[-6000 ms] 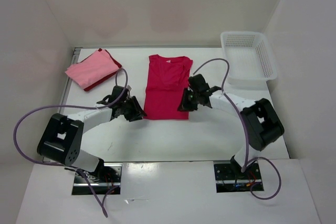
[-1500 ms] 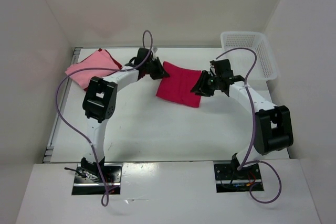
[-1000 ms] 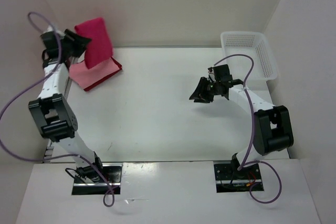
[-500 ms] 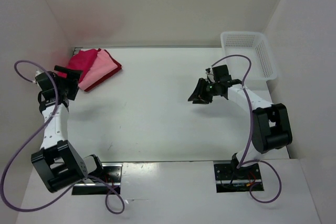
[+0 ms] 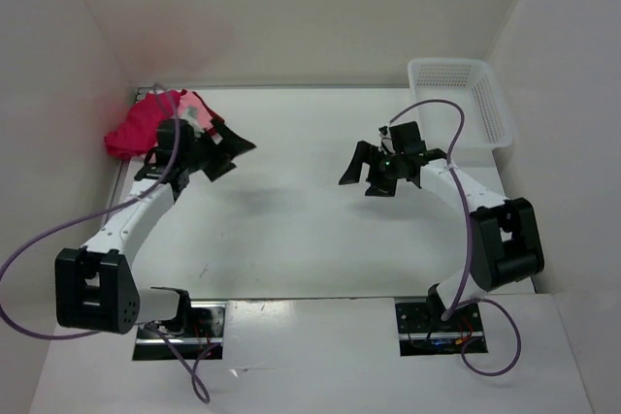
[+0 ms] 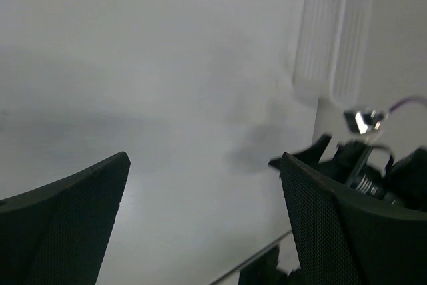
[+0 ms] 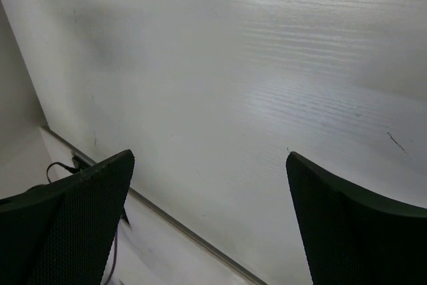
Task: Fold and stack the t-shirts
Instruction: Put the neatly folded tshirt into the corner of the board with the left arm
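Observation:
The t-shirts lie in a pile at the table's far left corner. A crimson-magenta shirt (image 5: 134, 131) is bunched on top, and a light pink one (image 5: 199, 104) peeks out at the right edge. My left gripper (image 5: 233, 156) hovers just right of the pile, open and empty, facing the middle of the table. In the left wrist view the left gripper (image 6: 205, 159) frames only bare table. My right gripper (image 5: 357, 177) hangs over the table's right half, open and empty. The right wrist view shows the same right gripper (image 7: 210, 155) with nothing between its fingers.
A white mesh basket (image 5: 497, 109) stands at the back right corner, and the basket (image 6: 332, 38) also shows in the left wrist view above the right arm (image 6: 373, 165). White walls close in the left, back and right sides. The table's near edge (image 7: 180, 226) crosses the right wrist view.
The left gripper let go of the crimson-magenta shirt on the pile and swung right, away from it. The right gripper opened wider and stayed about where it was.

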You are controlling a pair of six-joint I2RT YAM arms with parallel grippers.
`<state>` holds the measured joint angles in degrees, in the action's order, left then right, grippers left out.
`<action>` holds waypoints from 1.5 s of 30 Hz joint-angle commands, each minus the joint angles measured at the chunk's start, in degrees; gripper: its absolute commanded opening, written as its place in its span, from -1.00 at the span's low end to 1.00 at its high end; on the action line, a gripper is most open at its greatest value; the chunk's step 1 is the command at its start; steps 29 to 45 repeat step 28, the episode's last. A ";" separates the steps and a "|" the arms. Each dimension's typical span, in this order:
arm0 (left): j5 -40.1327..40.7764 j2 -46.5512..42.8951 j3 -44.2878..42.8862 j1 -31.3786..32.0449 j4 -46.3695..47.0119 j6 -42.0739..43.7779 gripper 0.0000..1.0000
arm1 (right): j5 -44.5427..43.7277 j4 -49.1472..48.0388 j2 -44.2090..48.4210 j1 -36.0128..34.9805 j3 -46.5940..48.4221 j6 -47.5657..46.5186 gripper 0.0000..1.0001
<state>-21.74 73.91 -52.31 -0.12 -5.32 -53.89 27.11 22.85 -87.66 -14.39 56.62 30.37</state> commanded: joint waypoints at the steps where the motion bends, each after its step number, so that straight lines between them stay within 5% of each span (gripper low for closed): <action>1: -2.43 0.44 -1.65 8.54 -3.10 5.19 1.00 | -5.48 0.43 4.16 -2.31 -0.98 0.03 1.00; 7: -1.91 -1.04 6.50 17.17 -3.30 3.62 1.00 | -5.23 -1.22 8.63 -3.54 -5.37 4.08 1.00; 45: -3.23 0.80 3.10 20.42 -5.47 4.32 1.00 | -6.37 0.09 16.28 -5.21 -10.21 6.46 1.00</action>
